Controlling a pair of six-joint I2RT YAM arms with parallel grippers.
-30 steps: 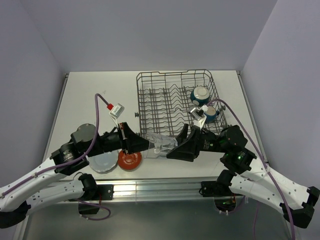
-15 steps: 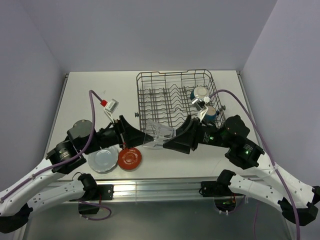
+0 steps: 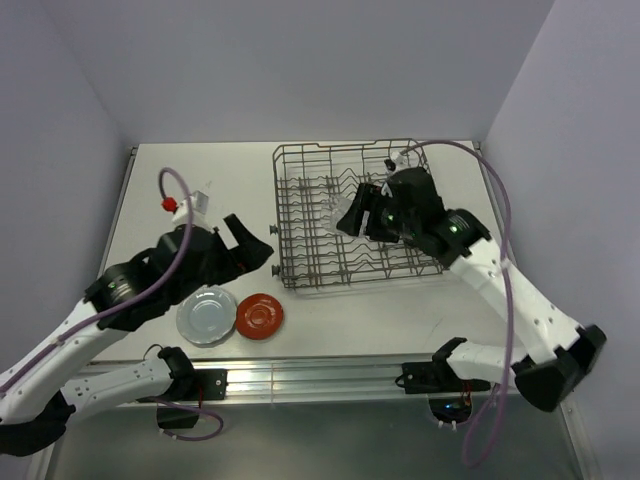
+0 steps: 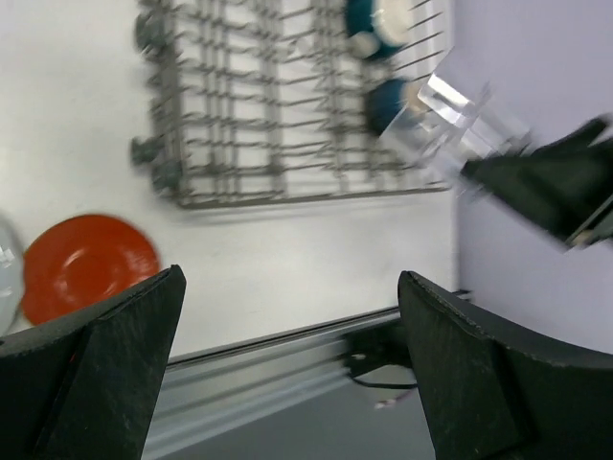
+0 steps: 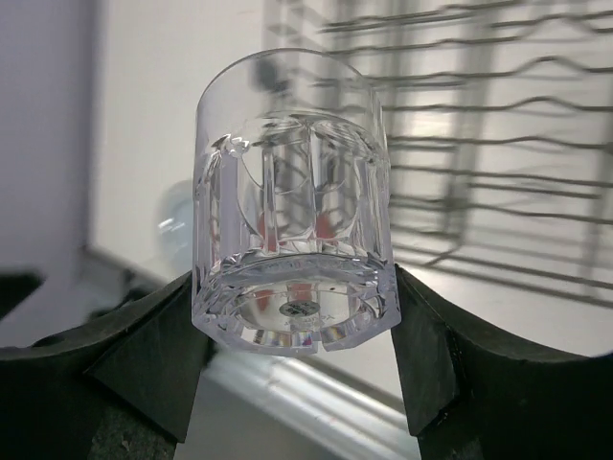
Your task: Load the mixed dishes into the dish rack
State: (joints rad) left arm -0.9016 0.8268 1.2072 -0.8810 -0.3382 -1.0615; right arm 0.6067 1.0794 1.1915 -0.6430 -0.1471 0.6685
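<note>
Right end effector (image 3: 352,216) is clamped on the clear glass tumbler (image 5: 292,201), with one finger on each side near its base. A second ago both arms met by the near edge of the tabletop (image 3: 230,180) with the glass between them. Now my right arm alone has it, up over the middle of the dish rack (image 3: 300,250). I think the hand-over is done, and the glass just needs setting down among the tines. My left end effector (image 4: 287,316) is wide apart and holds nothing. The pale blue-grey plate (image 3: 207,315) and red-orange plate (image 3: 259,316) wait by the near edge.
</note>
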